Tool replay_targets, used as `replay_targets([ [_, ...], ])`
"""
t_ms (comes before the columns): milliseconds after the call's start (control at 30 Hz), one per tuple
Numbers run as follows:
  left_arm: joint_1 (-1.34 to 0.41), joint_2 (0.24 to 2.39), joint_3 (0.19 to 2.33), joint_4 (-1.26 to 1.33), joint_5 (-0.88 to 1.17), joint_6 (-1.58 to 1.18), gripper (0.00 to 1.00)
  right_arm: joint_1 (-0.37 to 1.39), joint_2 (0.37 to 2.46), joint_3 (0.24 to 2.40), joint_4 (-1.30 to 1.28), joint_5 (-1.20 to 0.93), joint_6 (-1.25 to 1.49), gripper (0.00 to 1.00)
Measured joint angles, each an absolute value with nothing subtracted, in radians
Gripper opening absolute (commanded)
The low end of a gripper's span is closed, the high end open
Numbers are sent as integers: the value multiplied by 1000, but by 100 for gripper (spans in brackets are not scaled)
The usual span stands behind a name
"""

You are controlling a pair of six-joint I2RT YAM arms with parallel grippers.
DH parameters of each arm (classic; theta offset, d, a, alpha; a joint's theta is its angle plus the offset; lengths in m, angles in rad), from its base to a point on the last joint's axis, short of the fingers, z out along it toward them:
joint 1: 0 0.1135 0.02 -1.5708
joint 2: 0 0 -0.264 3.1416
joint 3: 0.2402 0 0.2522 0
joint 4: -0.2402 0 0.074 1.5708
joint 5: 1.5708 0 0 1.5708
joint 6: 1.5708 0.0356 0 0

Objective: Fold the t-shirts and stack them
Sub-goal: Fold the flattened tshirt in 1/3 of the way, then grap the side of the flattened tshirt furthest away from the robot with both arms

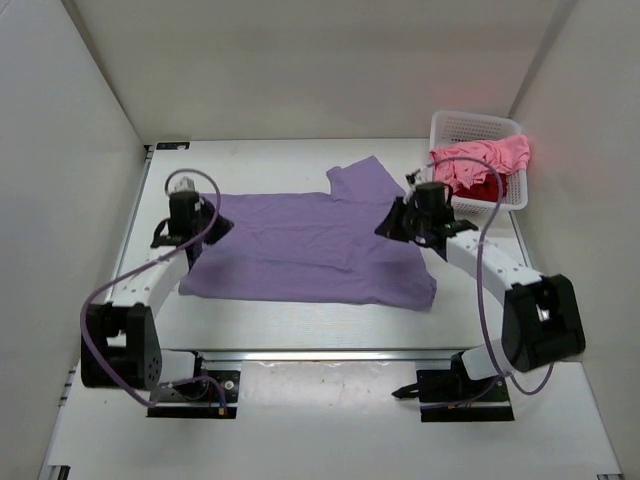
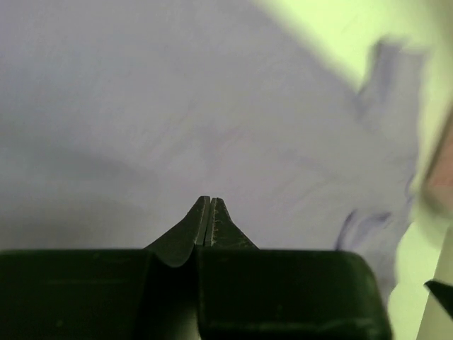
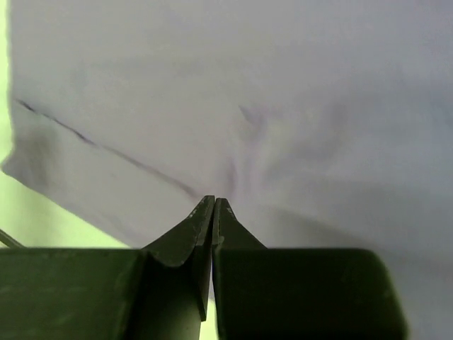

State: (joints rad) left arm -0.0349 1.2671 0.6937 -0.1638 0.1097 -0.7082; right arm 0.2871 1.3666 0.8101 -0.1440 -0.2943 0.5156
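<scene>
The lavender t-shirt (image 1: 310, 245) lies spread across the middle of the table, one sleeve pointing to the back. My left gripper (image 1: 198, 232) is at its left end and my right gripper (image 1: 405, 225) is at its right side. In the left wrist view my gripper (image 2: 209, 202) is shut, its tips above the smooth lavender t-shirt (image 2: 177, 106). In the right wrist view my gripper (image 3: 213, 202) is shut, and the lavender t-shirt (image 3: 283, 85) lies below its tips. A pink t-shirt (image 1: 490, 155) and a dark red t-shirt (image 1: 485, 188) are bunched together at the back right.
A white lattice basket (image 1: 475, 120) at the back right holds the pink and dark red shirts, just behind my right arm. White walls close the table on three sides. Bare table (image 1: 300, 330) runs between the lavender shirt's near hem and the arm bases.
</scene>
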Motion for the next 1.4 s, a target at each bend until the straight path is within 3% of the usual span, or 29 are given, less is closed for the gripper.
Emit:
replay_targets([
  [233,34,1621,1111,-75,23,-698,23,305,1694,1189,-102,-318,460,0],
  [467,96,2024,1555,-258,-110,-567,32,291,1929,1423,-129,-344,440,0],
  [900,88,2313,1861,-540,-212,-395,41,217,1983,1520,-153,-353,406,0],
  [967,85,2318,1866,-552,-217,-388,40,209,1991,1525,-154,-354,406,0],
  [1067,83,2328,1882,-573,-226,-379,28,211,2011,1540,-157,-356,401,0],
  [1133,81,2336,1897,-575,-229,-376,24,215,2023,1546,-162,-357,396,1],
  [1267,81,2336,1898,-580,-230,-371,19,216,2061,1583,-189,-357,390,10],
  [1400,81,2336,1899,-583,-229,-374,7,213,2159,1742,-256,-335,361,19],
])
